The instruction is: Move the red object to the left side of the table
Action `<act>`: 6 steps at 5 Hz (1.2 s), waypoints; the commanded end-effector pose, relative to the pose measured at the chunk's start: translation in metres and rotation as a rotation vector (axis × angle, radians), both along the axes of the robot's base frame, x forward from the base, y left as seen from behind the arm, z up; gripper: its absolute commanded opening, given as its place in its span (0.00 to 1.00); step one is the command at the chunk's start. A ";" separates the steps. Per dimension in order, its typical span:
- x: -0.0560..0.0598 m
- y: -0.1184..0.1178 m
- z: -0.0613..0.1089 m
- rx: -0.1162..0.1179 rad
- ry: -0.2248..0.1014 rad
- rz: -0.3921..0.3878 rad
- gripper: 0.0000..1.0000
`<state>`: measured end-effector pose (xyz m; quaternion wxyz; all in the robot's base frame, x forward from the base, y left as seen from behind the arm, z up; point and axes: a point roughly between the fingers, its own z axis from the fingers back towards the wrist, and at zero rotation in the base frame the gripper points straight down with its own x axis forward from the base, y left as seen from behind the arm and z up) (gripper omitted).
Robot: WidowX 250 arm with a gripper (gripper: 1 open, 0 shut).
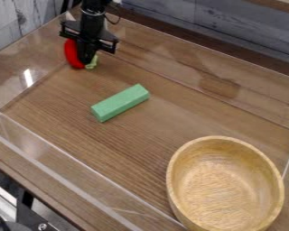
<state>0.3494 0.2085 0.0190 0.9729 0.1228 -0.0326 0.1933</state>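
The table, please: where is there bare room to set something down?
Bare wood lies between the green block and the far wall, and between the block and the near wall. Tool and red object crowd the far left corner; the bowl fills the near right.

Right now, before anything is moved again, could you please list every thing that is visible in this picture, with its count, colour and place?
red object: one, red with a light green tip, far left part of the table, directly at the gripper
green block: one, green, rectangular, lying flat near the middle of the table
wooden bowl: one, light wood, empty, near right corner
table: one, brown wood grain, under everything
clear walls: transparent, low, along the table edges
gripper: one, black, pointing down at the red object, fingers closed; whether it grips the object is not clear
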 end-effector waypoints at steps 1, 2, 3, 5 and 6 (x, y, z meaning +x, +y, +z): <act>-0.001 0.000 -0.009 -0.018 0.028 -0.013 0.00; -0.001 0.001 -0.008 -0.026 0.042 -0.013 0.00; 0.000 0.001 -0.008 -0.035 0.055 -0.014 0.00; 0.001 0.001 -0.006 -0.052 0.080 -0.016 0.00; 0.001 0.002 -0.004 -0.061 0.092 -0.016 0.00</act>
